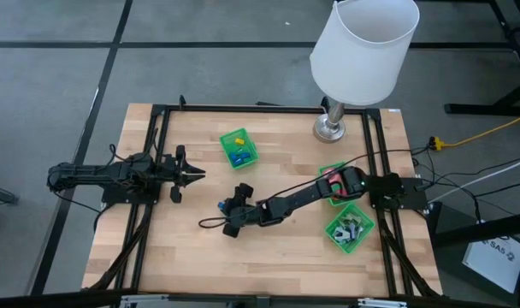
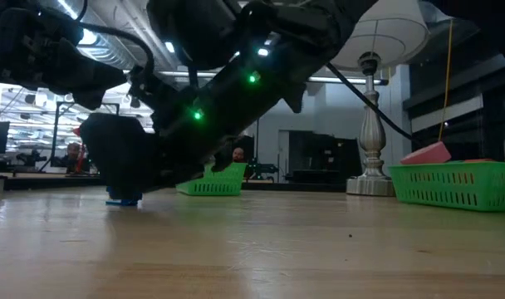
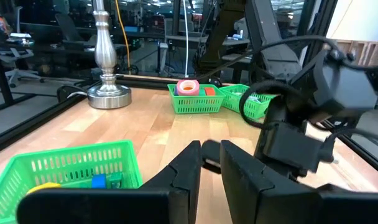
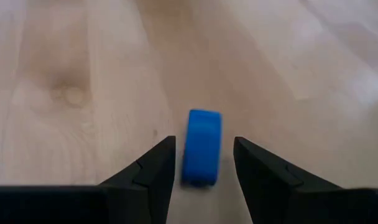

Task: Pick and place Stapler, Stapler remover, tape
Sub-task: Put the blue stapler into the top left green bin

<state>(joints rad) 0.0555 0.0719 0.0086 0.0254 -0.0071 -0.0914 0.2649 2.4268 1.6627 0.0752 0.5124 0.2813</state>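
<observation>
- The right gripper (image 4: 204,168) is stretched low over the middle of the table (image 1: 268,257), its arm reaching from the 3 o'clock edge toward the centre, seemingly because the thing it is after lies out on bare wood, apart from the baskets.
- Its fingers stand apart with a small blue block (image 4: 201,147) lying between them on the wood; gaps show on both sides, so nothing is clamped yet. The block lies lengthwise along the gap, which should let the fingers close across its narrow width.
- In the low view the block (image 2: 123,199) rests flat on the wood beneath the gripper, so it has not been lifted.
- The left gripper (image 3: 211,163) waits at the 9 o'clock side, pointing toward the centre, its fingers a narrow gap apart and empty, probably held back to keep out of the working arm's way.
- The tape (image 3: 188,87), a pink roll, sits in a green basket (image 3: 198,102) at about 3 o'clock, under the right arm.
- Another green basket (image 1: 239,147) near 12 o'clock holds yellow and blue blocks, a likely home for the blue one.
- A third basket (image 1: 350,228) at about 4 o'clock holds small grey pieces; I cannot tell whether they are staplers or removers.
- A lamp (image 1: 363,47) stands at about 1 o'clock, clear of both arms.
</observation>
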